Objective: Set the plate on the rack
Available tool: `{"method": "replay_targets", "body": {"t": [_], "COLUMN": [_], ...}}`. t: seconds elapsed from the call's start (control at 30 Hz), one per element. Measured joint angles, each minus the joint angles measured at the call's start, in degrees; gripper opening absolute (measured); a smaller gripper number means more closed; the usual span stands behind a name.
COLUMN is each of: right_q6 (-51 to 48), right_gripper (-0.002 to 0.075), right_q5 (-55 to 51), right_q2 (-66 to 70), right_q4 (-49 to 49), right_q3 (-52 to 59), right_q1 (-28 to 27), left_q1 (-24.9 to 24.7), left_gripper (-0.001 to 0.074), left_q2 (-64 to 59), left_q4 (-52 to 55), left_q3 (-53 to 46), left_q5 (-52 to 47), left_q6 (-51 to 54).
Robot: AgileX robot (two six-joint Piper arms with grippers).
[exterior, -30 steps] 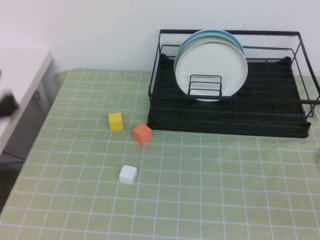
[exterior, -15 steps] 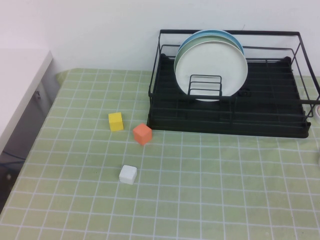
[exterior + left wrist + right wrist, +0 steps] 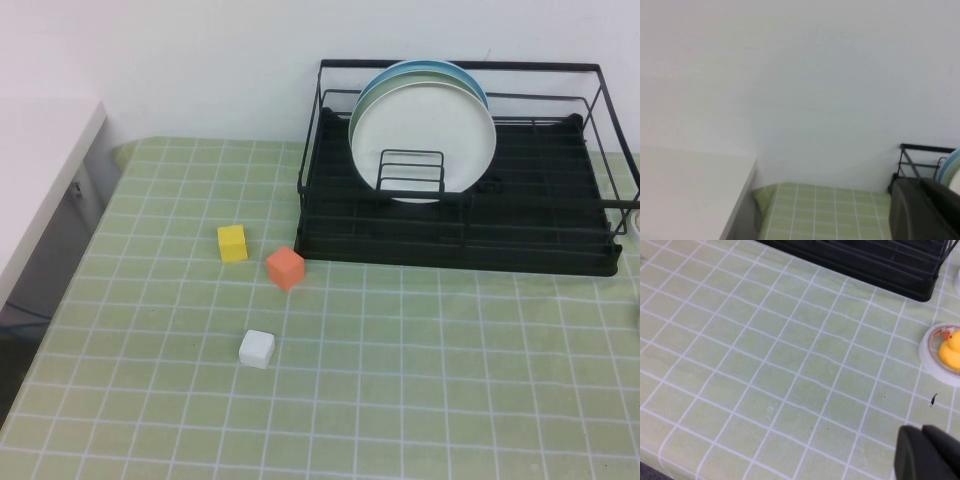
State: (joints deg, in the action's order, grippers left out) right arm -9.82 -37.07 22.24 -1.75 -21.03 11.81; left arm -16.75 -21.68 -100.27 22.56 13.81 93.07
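At the bench's (image 3: 400,400) far right, the rack (image 3: 460,240) holds the plate (image 3: 425,125) upright on edge, face toward the robot, long axis running left-right. Dividers hide its lower middle; behind it only the rims of a mint-green plate (image 3: 358,100) and a blue plate (image 3: 470,80) show. Left gripper (image 3: 925,210) and right gripper (image 3: 927,452) appear only as dark edges in their wrist views; fingers' state: both shut, empty. Yellow cube (image 3: 232,243), orange cube (image 3: 285,268) and white cube (image 3: 256,349) lie left of the rack.

Legible text, labels, brands, numbers, signs: none. Nothing readable on any item; the red marks under the yellow duck (image 3: 952,345) cannot be read.
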Motion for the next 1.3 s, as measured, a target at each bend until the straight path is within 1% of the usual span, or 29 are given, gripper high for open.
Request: {"method": "replay_targets", "body": {"t": [0.13, 0.47, 0.67, 1.1, 1.23, 1.3], "right_q6": [0.00, 0.00, 0.00, 0.00, 0.00, 0.00], "right_gripper": [0.0001, 0.0000, 0.0000, 0.0000, 0.0000, 0.0000], "right_q5": [-0.22, -0.30, -0.44, -0.57, -0.57, -0.61], "right_q2": [0.00, 0.00, 0.00, 0.00, 0.00, 0.00], "right_q4": [0.00, 0.00, 0.00, 0.00, 0.00, 0.00], "right_q3": [0.00, 0.00, 0.00, 0.13, 0.13, 0.17], "right_q1": [0.00, 0.00, 0.00, 0.00, 0.00, 0.00], "left_q1": [1.32, 9.00, 9.37, 9.47, 9.60, 9.60], "left_gripper": [-0.0001, -0.0001, -0.0001, -0.0001, -0.0001, -0.0001], "left_q2": [6.26, 19.96, 22.27, 22.39, 22.39, 22.39], "left_q4": [0.00, 0.00, 0.04, 0.14, 1.52, 9.91], "left_q3": [-3.49, -14.83, -18.33, -18.60, -18.60, -18.60], "left_q5": [-1.68, -7.81, -8.54, -8.54, -8.54, -8.66], "left_q6": [0.73, 1.41, 1.54, 0.65, -2.57, -10.92]}}
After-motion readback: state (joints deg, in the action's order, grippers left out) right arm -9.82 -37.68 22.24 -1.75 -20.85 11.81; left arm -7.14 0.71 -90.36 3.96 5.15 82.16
